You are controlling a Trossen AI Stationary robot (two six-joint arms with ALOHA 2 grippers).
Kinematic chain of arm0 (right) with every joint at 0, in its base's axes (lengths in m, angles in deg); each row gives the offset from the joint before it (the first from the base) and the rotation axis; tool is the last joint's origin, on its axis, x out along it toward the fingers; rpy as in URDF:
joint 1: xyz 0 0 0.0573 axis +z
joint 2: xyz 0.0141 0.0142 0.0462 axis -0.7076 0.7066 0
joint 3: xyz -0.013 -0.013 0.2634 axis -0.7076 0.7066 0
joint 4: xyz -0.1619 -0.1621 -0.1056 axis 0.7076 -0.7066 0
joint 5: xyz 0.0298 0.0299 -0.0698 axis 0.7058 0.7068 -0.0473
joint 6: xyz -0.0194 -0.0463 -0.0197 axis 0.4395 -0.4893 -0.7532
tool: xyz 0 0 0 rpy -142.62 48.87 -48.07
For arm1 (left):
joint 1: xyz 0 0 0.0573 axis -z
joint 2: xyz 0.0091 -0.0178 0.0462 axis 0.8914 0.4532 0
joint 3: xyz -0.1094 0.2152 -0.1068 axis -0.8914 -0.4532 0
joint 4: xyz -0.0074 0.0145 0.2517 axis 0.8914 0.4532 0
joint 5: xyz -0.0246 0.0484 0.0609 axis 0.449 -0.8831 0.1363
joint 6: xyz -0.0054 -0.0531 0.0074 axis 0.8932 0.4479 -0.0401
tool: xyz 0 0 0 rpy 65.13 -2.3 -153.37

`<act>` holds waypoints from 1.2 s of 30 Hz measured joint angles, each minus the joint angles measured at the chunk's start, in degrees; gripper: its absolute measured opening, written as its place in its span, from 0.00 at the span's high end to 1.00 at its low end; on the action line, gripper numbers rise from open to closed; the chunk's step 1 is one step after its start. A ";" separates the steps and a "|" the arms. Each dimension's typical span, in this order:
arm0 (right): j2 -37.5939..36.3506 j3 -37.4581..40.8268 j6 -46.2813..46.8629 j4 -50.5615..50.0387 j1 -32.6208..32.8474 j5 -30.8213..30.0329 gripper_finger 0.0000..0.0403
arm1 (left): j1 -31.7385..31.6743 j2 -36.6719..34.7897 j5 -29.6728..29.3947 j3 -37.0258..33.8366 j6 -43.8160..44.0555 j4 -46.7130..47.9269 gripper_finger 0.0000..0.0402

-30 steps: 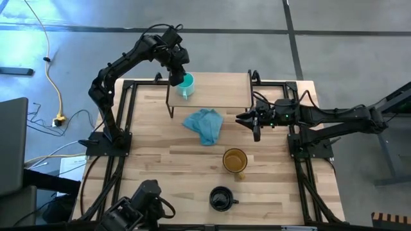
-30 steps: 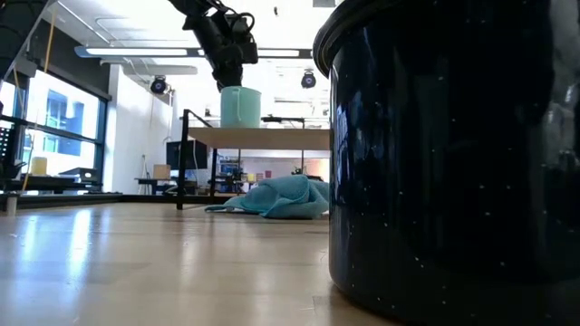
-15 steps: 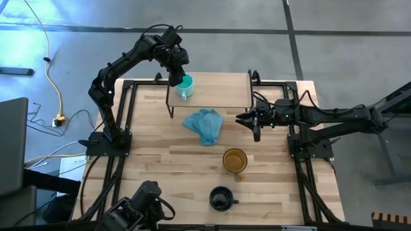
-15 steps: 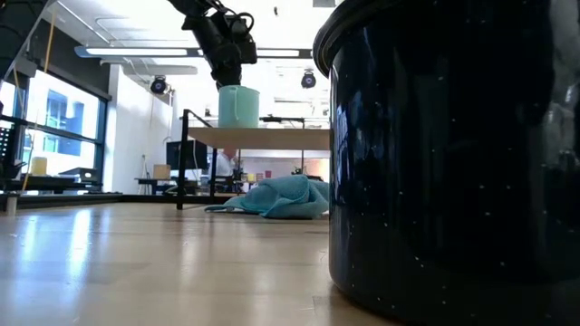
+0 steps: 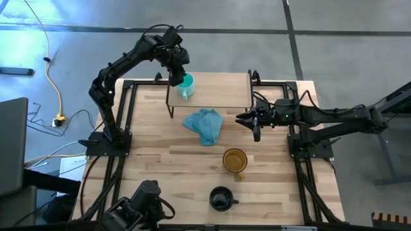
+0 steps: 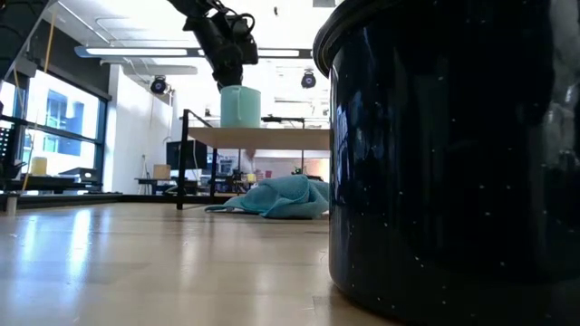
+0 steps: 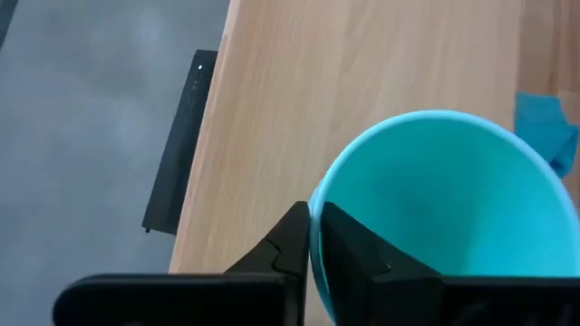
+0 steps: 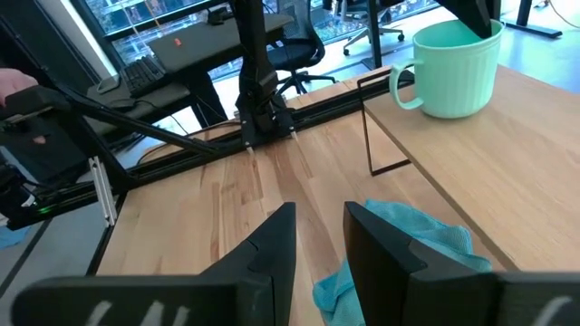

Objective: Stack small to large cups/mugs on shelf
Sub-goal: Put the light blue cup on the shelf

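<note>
The small teal mug (image 5: 186, 84) stands upright on the left end of the light-wood shelf (image 5: 218, 90), also seen in the low view (image 6: 240, 106) and right wrist view (image 8: 453, 68). My left gripper (image 5: 174, 78) is shut on its rim. The amber-yellow mug (image 5: 235, 160) and the black mug (image 5: 221, 199) stand on the tabletop nearer the near edge; the black mug (image 6: 453, 154) fills the low view's right. My right gripper (image 5: 255, 122) hovers right of the blue-teal cloth (image 5: 204, 124), fingers slightly apart, touching nothing. My left gripper pinches the teal mug's rim (image 7: 319, 213) on the side toward the table's left, one finger (image 7: 362, 258) inside the mug and one finger (image 7: 281, 249) outside. The fingers come from above, pointing down. The mug stands upright with its base on the shelf.
The blue-teal cloth lies crumpled on the table in front of the shelf. The shelf's right two thirds (image 5: 225, 86) hold nothing. Black frame rails (image 5: 128, 115) run along the table's left and right edges. A dark camera mount (image 5: 144, 199) sits at the near edge.
</note>
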 joint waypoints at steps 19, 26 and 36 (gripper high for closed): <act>0.00 0.00 -0.81 0.00 0.00 -0.20 0.79 | 0.00 0.07 0.90 -0.04 0.12 -0.63 0.88; 0.00 0.00 -1.49 0.01 0.00 -0.15 0.79 | 0.00 0.02 1.54 -0.04 -0.67 -0.63 0.90; 0.00 0.00 -1.53 0.00 0.00 0.20 0.79 | 0.00 -0.13 2.11 0.00 -2.17 -0.63 0.99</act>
